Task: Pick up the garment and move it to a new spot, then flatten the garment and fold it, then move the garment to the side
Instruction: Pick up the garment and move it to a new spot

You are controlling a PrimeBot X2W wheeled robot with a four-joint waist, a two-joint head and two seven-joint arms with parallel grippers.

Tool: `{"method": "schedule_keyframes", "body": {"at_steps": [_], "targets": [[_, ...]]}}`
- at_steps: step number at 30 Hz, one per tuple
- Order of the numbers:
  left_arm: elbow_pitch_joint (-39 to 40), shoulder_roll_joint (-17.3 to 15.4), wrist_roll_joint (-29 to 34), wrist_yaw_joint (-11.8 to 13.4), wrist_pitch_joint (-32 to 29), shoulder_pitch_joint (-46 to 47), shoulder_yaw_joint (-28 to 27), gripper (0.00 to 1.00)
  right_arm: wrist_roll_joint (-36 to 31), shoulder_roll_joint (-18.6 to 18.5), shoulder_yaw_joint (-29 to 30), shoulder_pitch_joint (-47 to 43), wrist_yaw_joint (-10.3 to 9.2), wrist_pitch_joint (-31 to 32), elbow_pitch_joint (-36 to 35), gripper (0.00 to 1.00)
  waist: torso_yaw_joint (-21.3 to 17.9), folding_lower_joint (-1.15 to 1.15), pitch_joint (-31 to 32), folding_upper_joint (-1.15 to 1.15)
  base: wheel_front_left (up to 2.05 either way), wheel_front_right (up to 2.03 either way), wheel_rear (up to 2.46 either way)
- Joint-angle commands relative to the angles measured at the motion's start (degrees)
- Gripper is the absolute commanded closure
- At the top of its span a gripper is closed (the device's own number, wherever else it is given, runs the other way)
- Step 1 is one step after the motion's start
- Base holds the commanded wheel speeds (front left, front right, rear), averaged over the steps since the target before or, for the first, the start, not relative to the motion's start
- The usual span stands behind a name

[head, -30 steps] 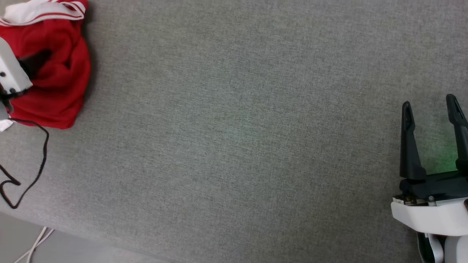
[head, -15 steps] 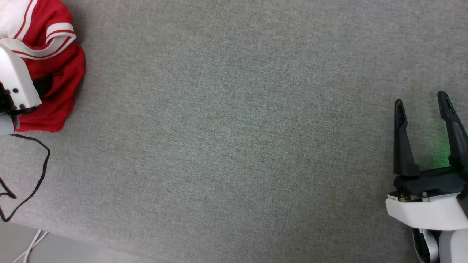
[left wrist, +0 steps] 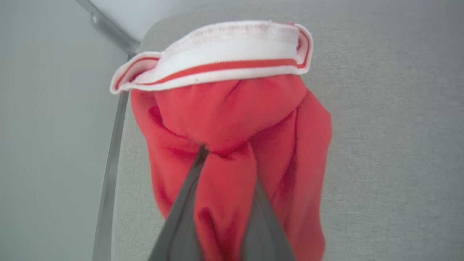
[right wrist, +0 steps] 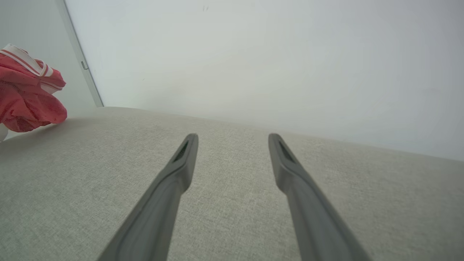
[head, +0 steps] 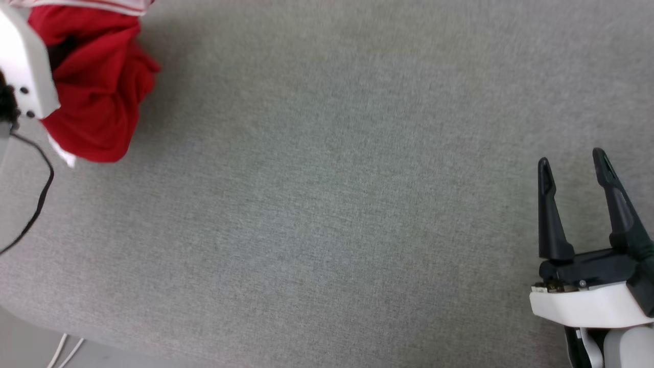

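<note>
The garment [head: 97, 87] is a bunched red jersey with a white, red-striped trim band [left wrist: 217, 65] on top, at the far left of the grey surface. My left gripper [left wrist: 226, 161] is shut on a fold of its red cloth, and the cloth hangs in a bundle around the fingers [left wrist: 188, 195]. In the head view the left wrist's white housing [head: 23, 66] covers those fingers. The right wrist view shows the garment [right wrist: 25, 98] at far left, its lower end close above the surface. My right gripper [head: 572, 159] stands open and holds nothing at the lower right, also [right wrist: 232, 139].
A grey fabric-covered table [head: 327, 204] spans the view, with its front edge at the lower left. A black cable [head: 38, 204] loops from the left wrist. White cables [head: 64, 350] lie on the floor. A pale wall [right wrist: 253, 54] and a metal strip [left wrist: 108, 181] stand behind the table.
The left gripper has shut on the garment, and the cloth has gathered into a tighter bundle and shifted right. The head camera has shifted; the right gripper stays open.
</note>
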State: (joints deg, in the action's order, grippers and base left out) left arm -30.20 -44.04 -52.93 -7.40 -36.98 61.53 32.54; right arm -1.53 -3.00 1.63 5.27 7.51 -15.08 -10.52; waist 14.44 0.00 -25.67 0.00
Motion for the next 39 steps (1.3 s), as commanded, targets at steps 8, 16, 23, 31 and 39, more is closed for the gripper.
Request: {"method": "schedule_keyframes", "body": {"at_steps": [8, 16, 23, 31, 39], "targets": [[9.2, 1.3, 2.4, 0.0, -2.0, 7.4, 6.7, 1.0, 4.1, 0.2, -0.3, -2.4, -0.04, -0.1, 1.6, 0.0, -3.0, 0.0, 8.1, 0.0, 0.0, 0.0, 0.0], [15.1, 4.9, 3.1, 0.0, -3.9, 12.2, 11.8, 1.0, 6.7, 0.2, -0.9, -4.0, -0.04, -0.1, 2.5, 0.0, -10.2, 0.0, 12.1, 0.0, 0.0, 0.0, 0.0], [18.7, 8.1, 2.6, 0.0, -3.4, 13.4, 16.4, 1.0, 7.9, 0.2, -0.6, -5.1, -0.03, -0.1, 2.7, 0.0, -17.2, 0.0, 13.1, 0.0, 0.0, 0.0, 0.0], [21.5, 11.0, 2.0, 0.0, -0.7, 9.1, 22.6, 1.0, 8.4, 0.2, 0.1, -5.3, -0.03, -0.1, 2.5, 0.0, -20.8, 0.0, 12.2, 0.0, 0.0, 0.0, 0.0], [19.7, 14.5, 0.4, 0.0, 2.5, 1.7, 31.1, 1.0, 8.2, 0.2, -0.1, -4.2, -0.04, -0.1, 2.9, 0.0, -20.4, 0.0, 11.0, 0.0, 0.0, 0.0, 0.0]]}}
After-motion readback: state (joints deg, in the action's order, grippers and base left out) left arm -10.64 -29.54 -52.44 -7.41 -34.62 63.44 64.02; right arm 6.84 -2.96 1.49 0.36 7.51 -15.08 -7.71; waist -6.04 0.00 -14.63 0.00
